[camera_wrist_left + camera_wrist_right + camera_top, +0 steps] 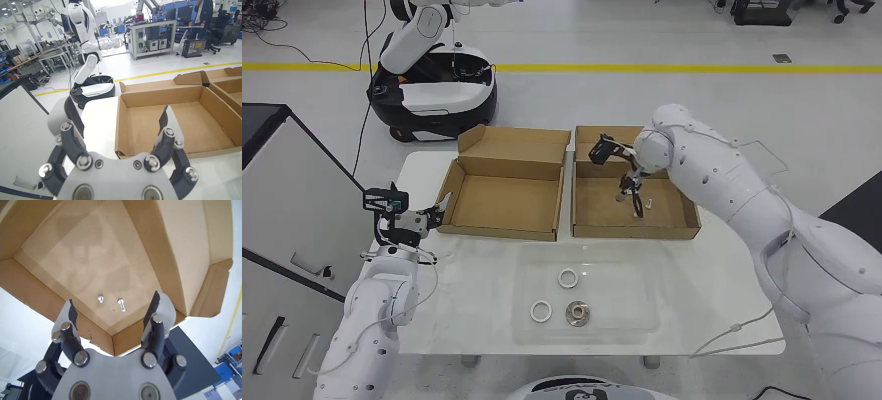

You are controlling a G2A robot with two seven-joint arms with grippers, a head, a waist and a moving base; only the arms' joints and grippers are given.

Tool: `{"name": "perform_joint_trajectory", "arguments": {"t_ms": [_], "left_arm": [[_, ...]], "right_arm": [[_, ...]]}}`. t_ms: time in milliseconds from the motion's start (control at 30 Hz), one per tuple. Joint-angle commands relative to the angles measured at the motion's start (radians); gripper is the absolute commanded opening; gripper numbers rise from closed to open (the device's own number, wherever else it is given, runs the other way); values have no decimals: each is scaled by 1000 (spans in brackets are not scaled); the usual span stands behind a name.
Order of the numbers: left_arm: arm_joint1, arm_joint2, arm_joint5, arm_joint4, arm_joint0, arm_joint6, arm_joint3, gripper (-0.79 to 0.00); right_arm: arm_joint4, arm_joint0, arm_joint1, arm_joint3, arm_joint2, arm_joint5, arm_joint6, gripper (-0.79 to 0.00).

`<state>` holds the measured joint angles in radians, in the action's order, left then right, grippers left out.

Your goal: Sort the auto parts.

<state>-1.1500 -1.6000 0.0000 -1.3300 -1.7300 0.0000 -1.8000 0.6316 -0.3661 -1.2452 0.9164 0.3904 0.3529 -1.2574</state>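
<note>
Two silver bolts lie on the floor of the right cardboard box. My right gripper hangs open above them, inside that box, with nothing between its fingers. The left cardboard box holds nothing. My left gripper is open and empty, just off that box's left wall at the table's left edge. In the clear tray near the front lie two white rings and a round metal part.
The two boxes stand side by side at the back of the white table, their flaps raised. A light grey panel borders the table on the left. Another white robot is parked on the floor beyond the table.
</note>
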Motion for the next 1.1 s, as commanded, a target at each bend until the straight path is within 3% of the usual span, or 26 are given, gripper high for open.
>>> {"name": "perform_joint_trajectory", "arguments": {"t_ms": [0,200,500,767,1067], "left_arm": [[0,0,0,0,0,0,0,0],[0,0,0,0,0,0,0,0],[0,0,0,0,0,0,0,0],[0,0,0,0,0,0,0,0],[0,0,0,0,0,0,0,0]], "right_arm": [[2,-9,24,53,36,-19,10,0],[-13,-90,118,276,200,-47,49,0],[-158,-330,253,609,526,-18,27,0],[-357,-525,327,782,799,36,-37,0],[-543,-707,378,887,1041,95,-83,0]]}}
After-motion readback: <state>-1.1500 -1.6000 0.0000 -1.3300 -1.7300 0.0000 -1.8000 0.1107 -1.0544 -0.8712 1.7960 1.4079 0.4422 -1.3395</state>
